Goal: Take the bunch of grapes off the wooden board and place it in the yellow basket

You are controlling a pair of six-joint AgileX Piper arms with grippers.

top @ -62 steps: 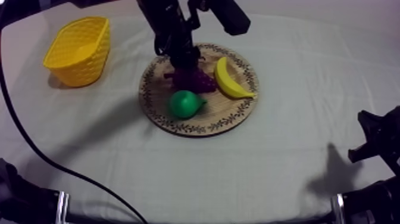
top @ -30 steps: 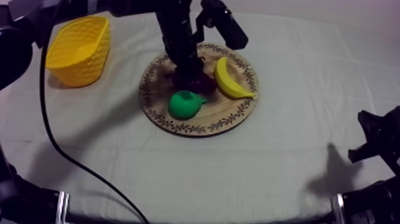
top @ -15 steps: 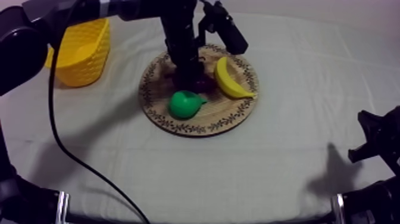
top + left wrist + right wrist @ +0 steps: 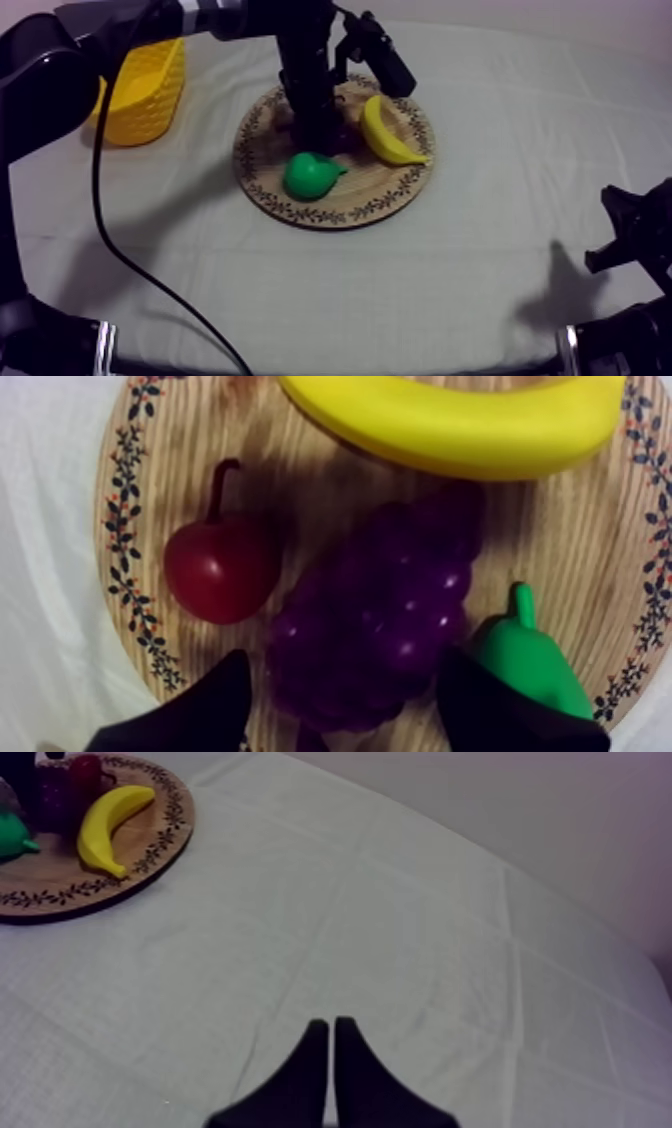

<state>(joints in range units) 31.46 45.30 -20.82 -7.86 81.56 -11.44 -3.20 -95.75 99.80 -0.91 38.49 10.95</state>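
Left of the board (image 4: 385,185), the basket (image 4: 135,85) waits. On the board, your left gripper (image 4: 345,706) has come down, fingers (image 4: 205,711) apart astride the grapes (image 4: 385,616) at its middle, so closing looks next. Right of the board, your right gripper (image 4: 331,1052) rests pinched together.

I saw my left tool (image 4: 321,132) down on the wooden board (image 4: 330,214), close beside pear (image 4: 308,176) and banana (image 4: 388,132); the yellow basket (image 4: 140,92) sat well apart on the bench (image 4: 450,290).

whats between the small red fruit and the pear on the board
The bunch of grapes. The left wrist view shows it with the small red fruit on one side and the pear on the other.
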